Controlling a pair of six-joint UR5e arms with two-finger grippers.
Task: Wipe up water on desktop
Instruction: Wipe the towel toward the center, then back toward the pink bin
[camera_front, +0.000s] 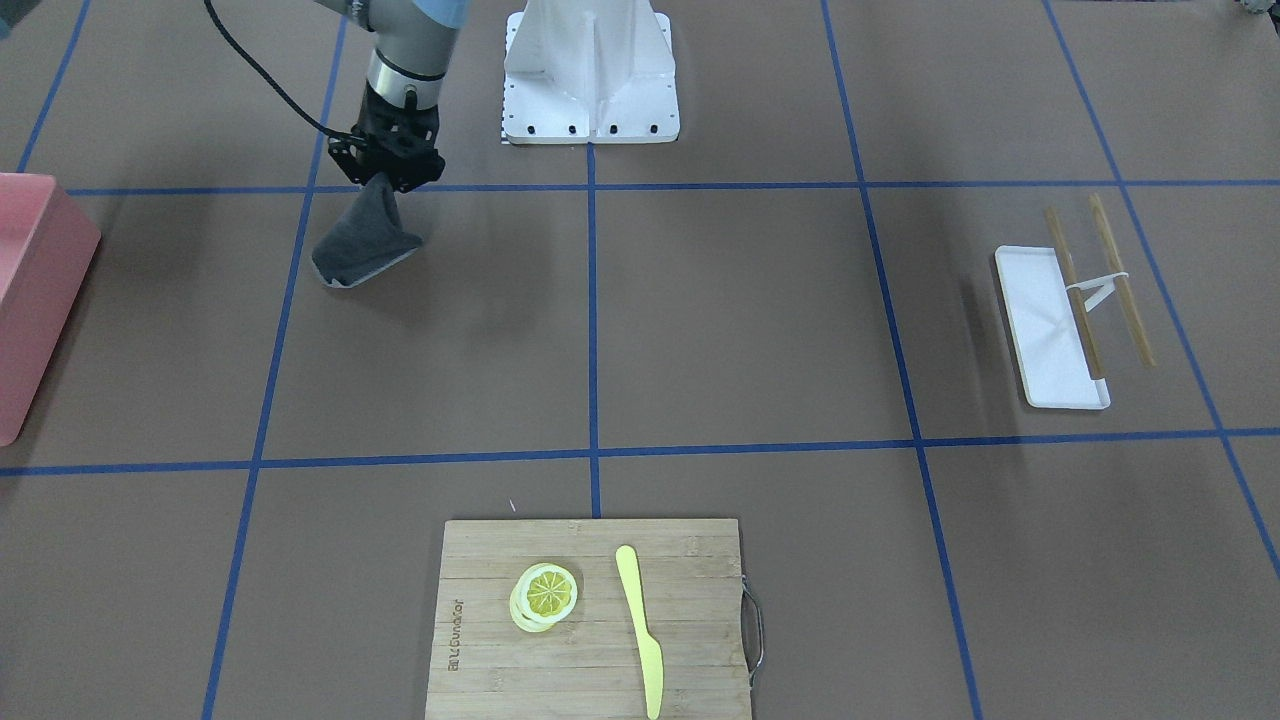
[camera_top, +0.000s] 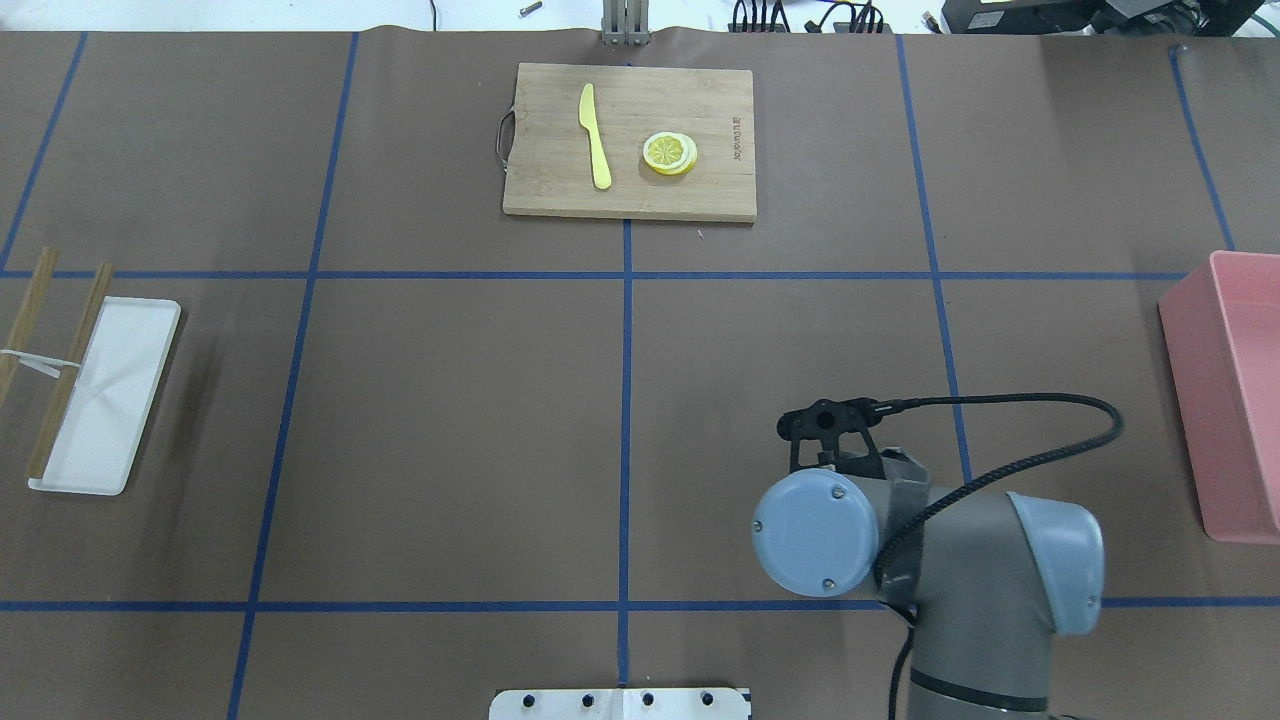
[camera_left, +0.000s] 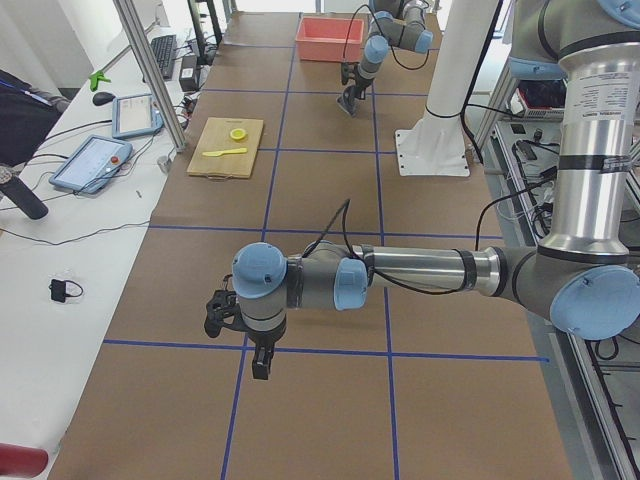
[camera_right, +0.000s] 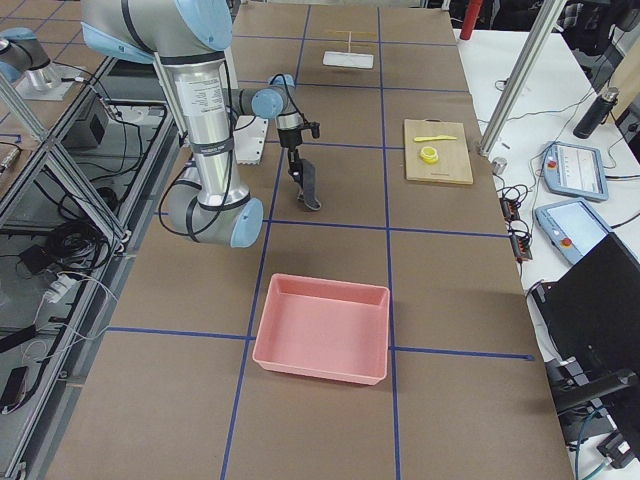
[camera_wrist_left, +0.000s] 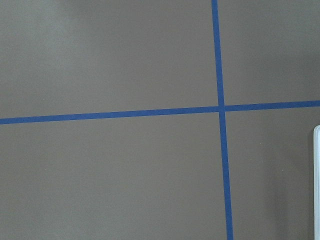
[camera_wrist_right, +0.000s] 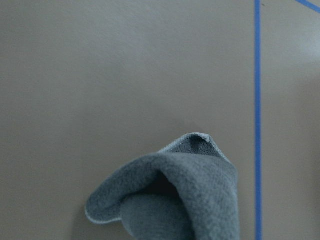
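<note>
My right gripper (camera_front: 386, 182) is shut on the top of a grey cloth (camera_front: 362, 245), which hangs down with its lower edge at the brown desktop (camera_front: 740, 320), near a blue tape crossing. The right wrist view shows the folded cloth (camera_wrist_right: 175, 200) low in the frame over bare desktop. From overhead the arm hides this gripper and cloth. My left gripper (camera_left: 261, 368) shows only in the exterior left view, hovering over a tape line, and I cannot tell if it is open or shut. No water shows in any view.
A pink bin (camera_top: 1230, 400) stands at the desktop's right end. A bamboo cutting board (camera_top: 700, 100) at the far side carries a lemon slice (camera_top: 670, 153) and a yellow knife (camera_top: 594, 135). A white rack (camera_top: 110, 400) with two wooden bars lies far left.
</note>
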